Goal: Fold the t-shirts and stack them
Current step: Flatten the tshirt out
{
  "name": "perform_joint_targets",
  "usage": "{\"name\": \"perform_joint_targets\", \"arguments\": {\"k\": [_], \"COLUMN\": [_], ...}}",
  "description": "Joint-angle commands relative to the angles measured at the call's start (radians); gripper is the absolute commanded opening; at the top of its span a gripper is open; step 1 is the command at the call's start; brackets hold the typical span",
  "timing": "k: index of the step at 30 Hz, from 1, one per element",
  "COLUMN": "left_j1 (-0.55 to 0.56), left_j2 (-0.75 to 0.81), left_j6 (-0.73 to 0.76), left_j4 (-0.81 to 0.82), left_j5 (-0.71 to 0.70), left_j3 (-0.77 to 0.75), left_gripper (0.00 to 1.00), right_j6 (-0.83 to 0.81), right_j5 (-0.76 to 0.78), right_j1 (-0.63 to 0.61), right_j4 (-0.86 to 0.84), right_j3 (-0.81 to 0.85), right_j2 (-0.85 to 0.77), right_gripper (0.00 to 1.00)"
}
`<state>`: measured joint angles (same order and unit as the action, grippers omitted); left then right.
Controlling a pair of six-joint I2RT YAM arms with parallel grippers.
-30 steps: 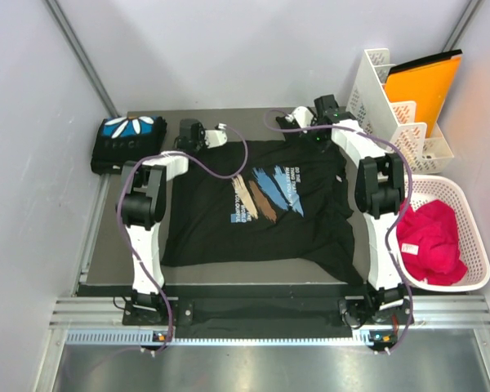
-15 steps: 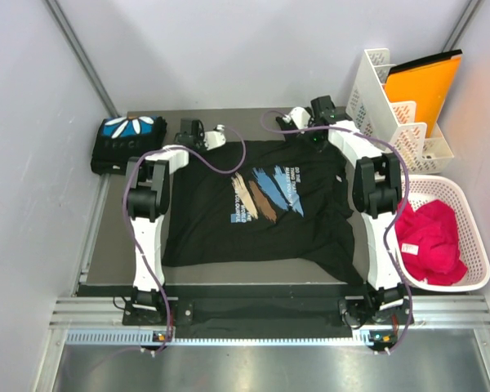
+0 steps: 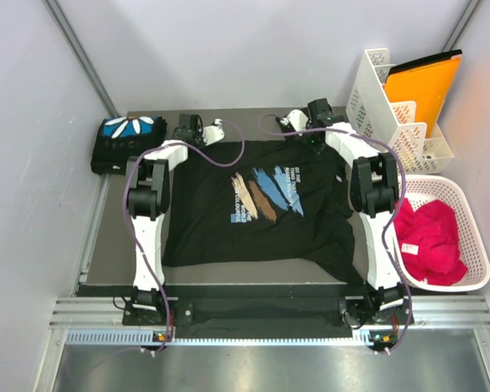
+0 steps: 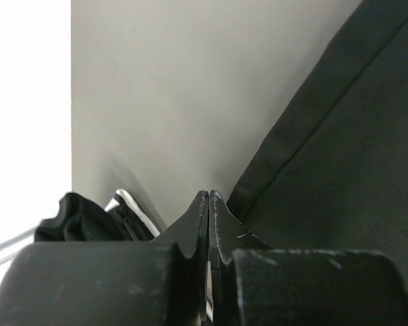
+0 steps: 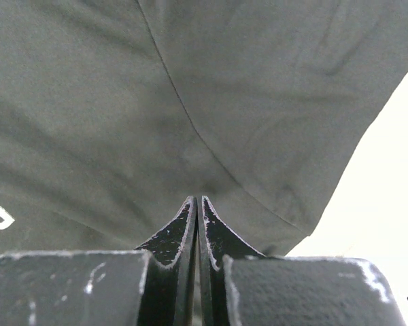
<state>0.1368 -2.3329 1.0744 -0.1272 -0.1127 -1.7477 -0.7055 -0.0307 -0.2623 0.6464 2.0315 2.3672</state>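
A black t-shirt (image 3: 229,233) with blue-and-tan brush strokes and white text lies spread flat on the dark table (image 3: 114,245). A second t-shirt (image 3: 128,139), folded, its blue print with white petals facing up, rests at the far left corner. My left gripper (image 3: 198,137) is shut at the spread shirt's far left corner. In the left wrist view its tips (image 4: 209,193) sit just beside the hem (image 4: 292,136), and no cloth shows between them. My right gripper (image 3: 313,137) is shut over the far right shoulder, its tips (image 5: 196,198) down against the cloth (image 5: 122,102).
A white file rack (image 3: 392,114) with an orange folder (image 3: 420,86) stands at the far right. A white basket (image 3: 465,208) holding red cloth (image 3: 429,241) sits right of the table. Walls close in on both sides.
Both wrists have crept a little farther along the shirt's far edge, the right one slightly leftward. The shirt itself lies as before and both grippers stay shut.
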Motion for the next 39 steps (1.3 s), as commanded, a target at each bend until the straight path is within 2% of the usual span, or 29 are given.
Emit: {"name": "perform_joint_targets", "arguments": {"k": [1, 4, 11, 21, 33, 39], "left_j1": [-0.014, -0.014, -0.023, -0.031, -0.032, -0.031], "left_j2": [0.033, 0.081, 0.132, 0.034, -0.057, -0.085], "left_j6": [-0.086, -0.143, -0.136, -0.088, -0.074, -0.068], "left_j4": [0.061, -0.037, -0.248, -0.38, -0.384, -0.301], "left_j5": [-0.018, 0.054, 0.182, 0.173, 0.122, -0.007], "left_j3": [-0.045, -0.078, -0.104, -0.164, -0.226, -0.217], "left_gripper": [0.0, 0.0, 0.0, 0.0, 0.0, 0.0], "right_j6": [0.0, 0.0, 0.001, -0.005, -0.003, -0.005], "right_j5": [0.015, 0.017, 0.018, 0.026, 0.054, 0.1], "right_j1": [-0.028, -0.029, -0.037, -0.058, -0.058, -0.058], "right_j4": [-0.04, -0.036, -0.036, -0.042, -0.053, -0.088], "right_j3": [0.064, 0.055, 0.038, 0.047, 0.03, 0.032], "right_j2": [0.007, 0.007, 0.007, 0.009, 0.003, -0.003], "right_gripper": [0.0, 0.0, 0.0, 0.0, 0.0, 0.0]}}
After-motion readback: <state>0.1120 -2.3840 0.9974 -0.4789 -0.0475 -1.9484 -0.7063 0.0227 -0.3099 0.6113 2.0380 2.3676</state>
